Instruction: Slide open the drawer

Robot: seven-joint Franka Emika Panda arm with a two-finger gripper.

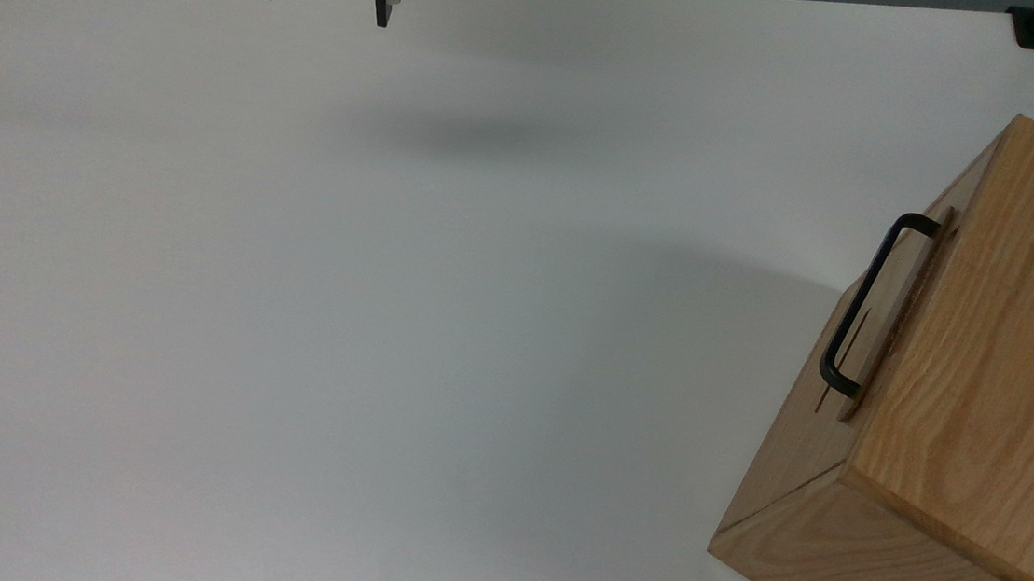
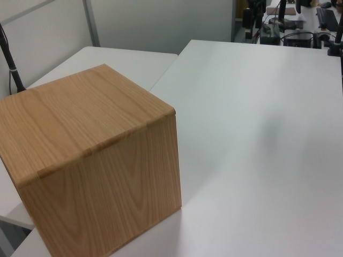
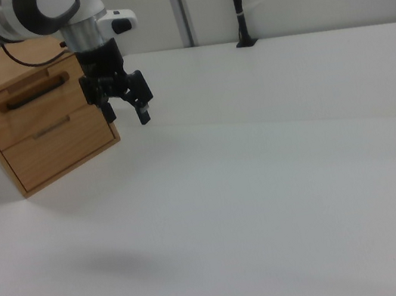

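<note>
Approach step, nothing gripped yet. Gripper [image 1: 324, 0] hangs at 12 o'clock edge of top view over the white table [image 1: 384, 316], jaws apart & empty. Drawer [image 3: 36, 110] looks closed, flush in the wooden cabinet [image 1: 983, 416] at 3–4 o'clock of top view, well apart from gripper. Handle [image 1: 864, 307] faces the table. Next, I judge: cross table, line jaws w/ bar, close on it, pull straight out.

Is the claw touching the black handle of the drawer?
Apart. In the top view, the claw hangs at the upper edge, and a wide stretch of bare table separates it from the handle.
</note>
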